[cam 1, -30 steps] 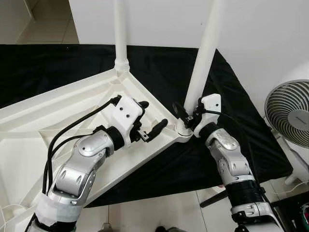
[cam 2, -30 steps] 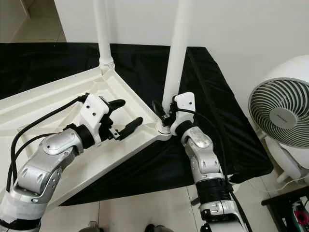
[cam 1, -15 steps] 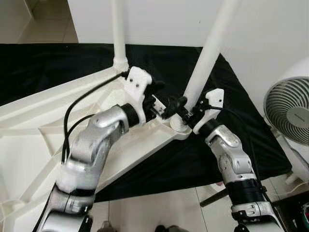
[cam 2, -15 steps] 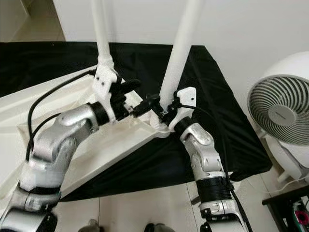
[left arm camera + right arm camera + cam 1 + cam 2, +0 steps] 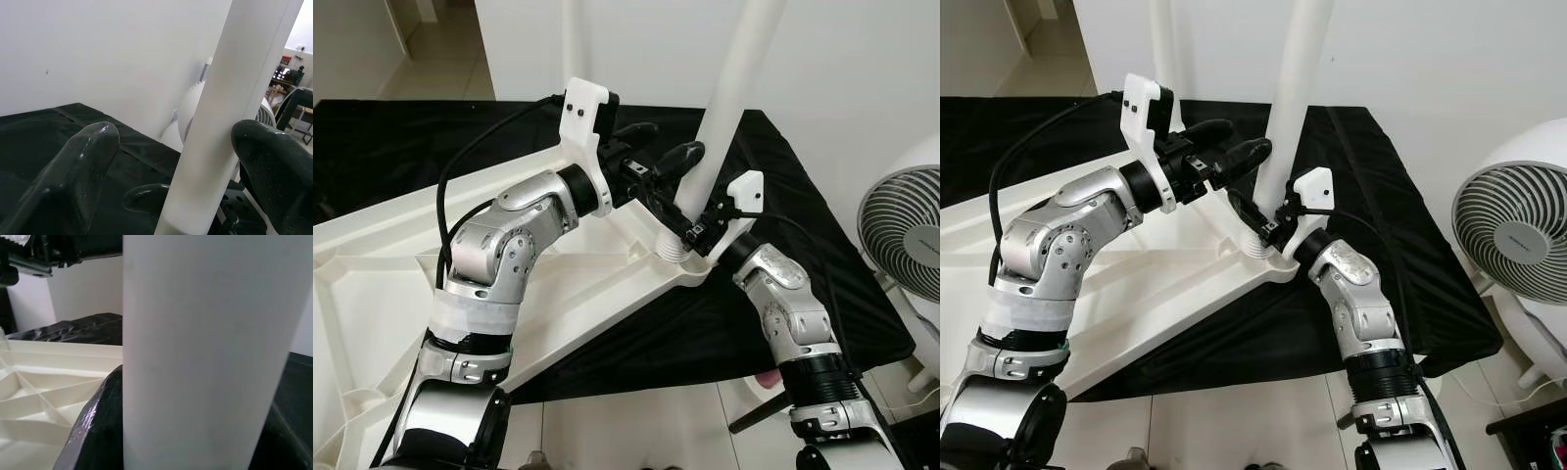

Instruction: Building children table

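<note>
Low at the leg's threaded foot, the right tool [image 5: 1258,223] is clamped round the white table leg [image 5: 1295,93], its black fingers [image 5: 98,426] hugging the tube. Higher up, the left tool [image 5: 658,149] stands wide, its fingers just short of that leg. It rises from a corner of the upturned white tabletop [image 5: 372,294] lying on black cloth [image 5: 783,196], a white fan [image 5: 1518,230] well apart.

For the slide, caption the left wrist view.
Open left gripper just short of the white table leg, black cloth behind.
</note>
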Available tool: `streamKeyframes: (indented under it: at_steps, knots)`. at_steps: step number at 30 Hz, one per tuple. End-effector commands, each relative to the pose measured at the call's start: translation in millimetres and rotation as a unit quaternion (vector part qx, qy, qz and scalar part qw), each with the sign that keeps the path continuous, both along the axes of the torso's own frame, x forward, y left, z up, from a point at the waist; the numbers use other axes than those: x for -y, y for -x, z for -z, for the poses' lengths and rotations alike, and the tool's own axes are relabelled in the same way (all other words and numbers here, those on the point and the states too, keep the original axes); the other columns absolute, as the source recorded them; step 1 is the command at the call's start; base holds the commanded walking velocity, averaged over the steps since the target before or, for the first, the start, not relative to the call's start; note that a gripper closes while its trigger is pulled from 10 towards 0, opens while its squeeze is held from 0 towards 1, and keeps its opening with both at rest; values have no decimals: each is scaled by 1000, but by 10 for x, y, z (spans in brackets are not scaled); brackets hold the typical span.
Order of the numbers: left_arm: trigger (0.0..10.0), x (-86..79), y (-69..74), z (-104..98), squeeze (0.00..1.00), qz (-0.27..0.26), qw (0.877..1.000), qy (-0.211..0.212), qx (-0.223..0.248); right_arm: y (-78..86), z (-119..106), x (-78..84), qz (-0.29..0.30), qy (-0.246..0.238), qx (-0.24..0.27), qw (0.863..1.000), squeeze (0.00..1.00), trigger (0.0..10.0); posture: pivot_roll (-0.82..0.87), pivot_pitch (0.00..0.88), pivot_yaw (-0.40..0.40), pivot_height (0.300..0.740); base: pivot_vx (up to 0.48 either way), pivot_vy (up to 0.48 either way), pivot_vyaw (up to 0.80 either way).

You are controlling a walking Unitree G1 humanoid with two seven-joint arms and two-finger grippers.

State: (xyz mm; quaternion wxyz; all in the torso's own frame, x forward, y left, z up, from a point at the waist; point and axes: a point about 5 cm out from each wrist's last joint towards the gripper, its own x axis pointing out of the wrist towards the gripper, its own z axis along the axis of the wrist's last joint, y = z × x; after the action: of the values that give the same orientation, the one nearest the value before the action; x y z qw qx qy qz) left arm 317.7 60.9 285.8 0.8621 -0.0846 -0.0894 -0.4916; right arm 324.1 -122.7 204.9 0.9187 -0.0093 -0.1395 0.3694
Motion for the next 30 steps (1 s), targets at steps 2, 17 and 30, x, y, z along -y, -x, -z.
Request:
streamKeyframes:
  at_steps: [2,17,30]
  knots:
    - [10000,100,79,-66,0,94,995,-14,23,22,47,-44,-22,25,-6,999,0,10000,146,0,-10,740,0,0,0]
    - [10000,149,216,-1,0,168,982,-60,55,-56,137,-34,-7,34,-36,999,0,10000,138,0,23,740,0,0,0]
    - [10000,185,208,107,0,144,984,-85,59,-85,149,-63,4,31,-35,999,0,10000,138,0,3,740,0,0,0]
